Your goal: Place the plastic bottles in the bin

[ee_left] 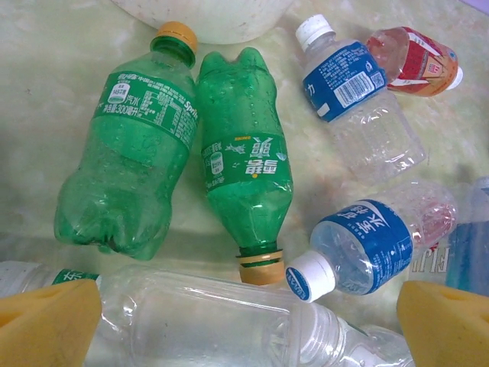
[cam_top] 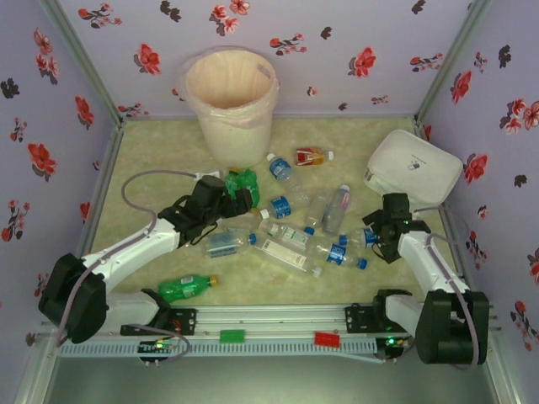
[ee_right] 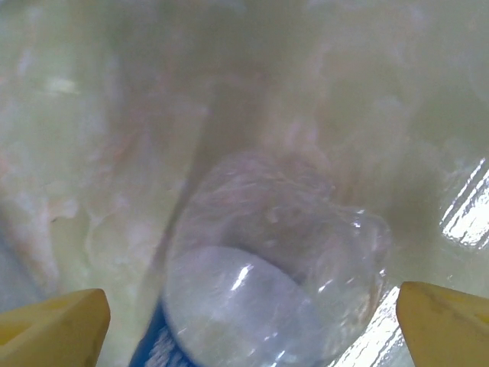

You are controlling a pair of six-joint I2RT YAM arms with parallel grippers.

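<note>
Soft, even light is flooding the overhead view, throwing faint shadows. Close up, the right wrist view is blurring a clear bottle [ee_right: 267, 260], and glare is streaking the tabletop [ee_right: 467, 215].

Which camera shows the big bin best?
The top external view: it shows the whole bin, from its open top down to its base. The left wrist view catches just a slice of its wall at the picture's top edge.

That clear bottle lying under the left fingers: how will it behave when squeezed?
Probably light: the clear bottle looks empty. Its thin see-through walls may dent under the fingers. Lying on its round side, it could roll if nudged.
</note>
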